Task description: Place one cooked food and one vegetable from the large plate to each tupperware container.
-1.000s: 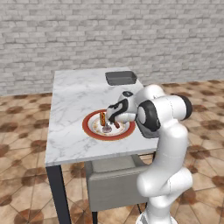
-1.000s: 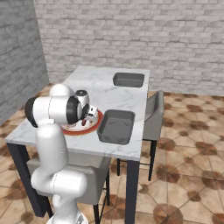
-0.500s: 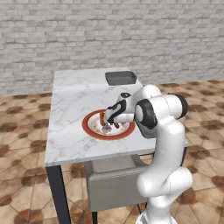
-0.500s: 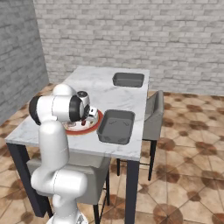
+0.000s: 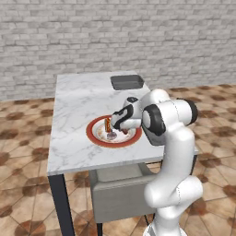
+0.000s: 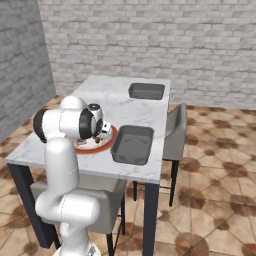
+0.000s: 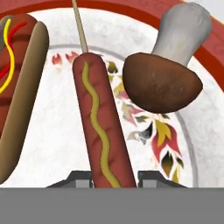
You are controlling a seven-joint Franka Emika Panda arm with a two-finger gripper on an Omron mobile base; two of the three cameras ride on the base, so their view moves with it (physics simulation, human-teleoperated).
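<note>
Claw (image 7: 114,177) clenched on sausage (image 7: 101,135) on stick, not yet lifted from plate (image 5: 93,138) near table's front edge. Hot dog (image 7: 18,87), mushroom (image 7: 164,74) left on plate. Both trays (image 6: 132,145) (image 6: 146,91) seen unfilled; all four transfers judged outstanding.

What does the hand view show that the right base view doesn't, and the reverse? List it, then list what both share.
Hand view alone: a corn dog on a stick with a mustard line, gripped between the gripper tips; a hot dog in a bun; a brown mushroom.
Right base view alone: two dark grey tupperware containers, near and far, both empty; the marble table; a chair.
Both: the red-rimmed large plate.
</note>
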